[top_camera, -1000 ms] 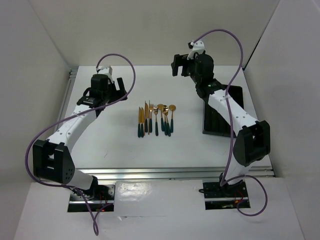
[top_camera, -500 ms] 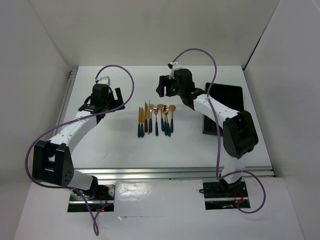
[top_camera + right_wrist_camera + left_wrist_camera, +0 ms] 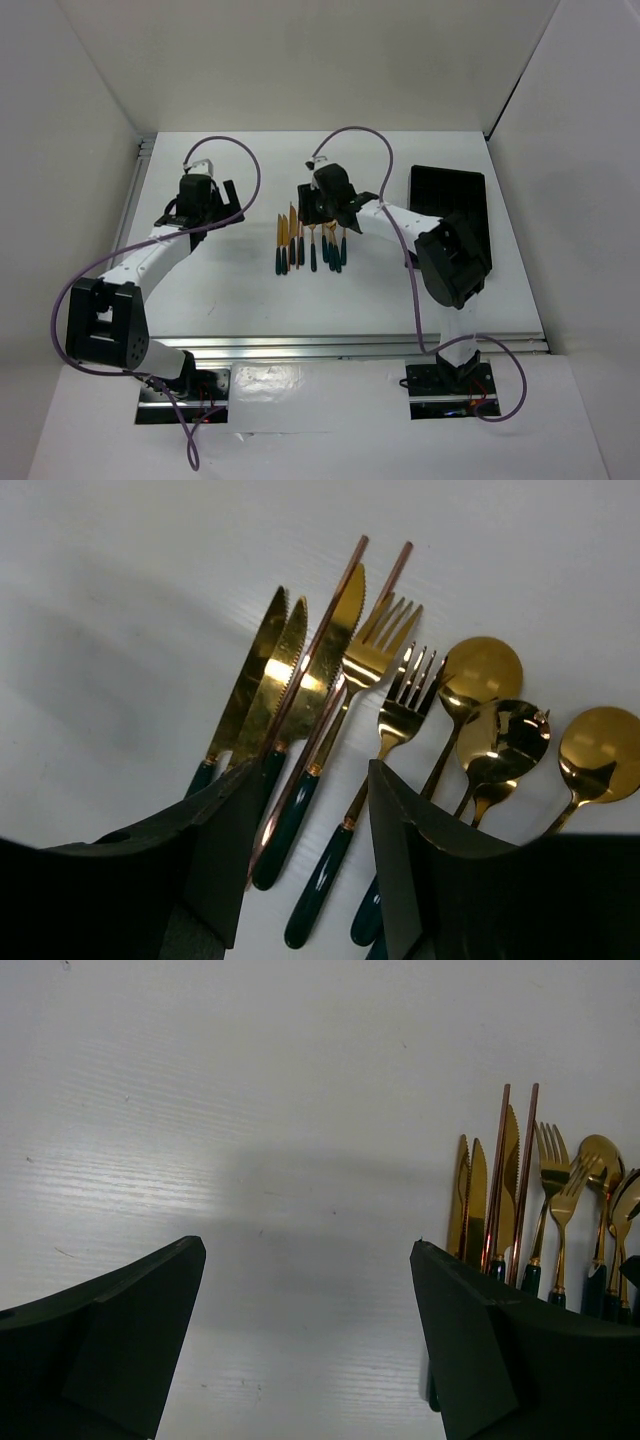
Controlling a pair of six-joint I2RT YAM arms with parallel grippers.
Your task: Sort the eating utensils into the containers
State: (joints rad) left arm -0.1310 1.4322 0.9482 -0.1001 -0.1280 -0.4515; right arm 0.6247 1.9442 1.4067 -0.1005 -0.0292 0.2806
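Since earlier, right gripper [image 3: 313,770] swung from bare back-middle of bench to above utensils [image 3: 345,670], jaws apart: glossy gold heads, serrated knives [image 3: 262,680], slim teal handles; left gripper [image 3: 308,1250] gaped wide too.

Overhead, two wrist close-ups, shared utensils [image 3: 312,240]

place: robot lab test cell | enclosure: plain white panel walls [image 3: 300,60] across the top and both sides of the frame | bench: flat white bench [image 3: 230,300] edged with bare aluminium rails [image 3: 330,346] | hardware: two white-and-black jointed arms [image 3: 150,250] bolted at the bottom of the frame, looping purple cables [image 3: 350,128] exposed
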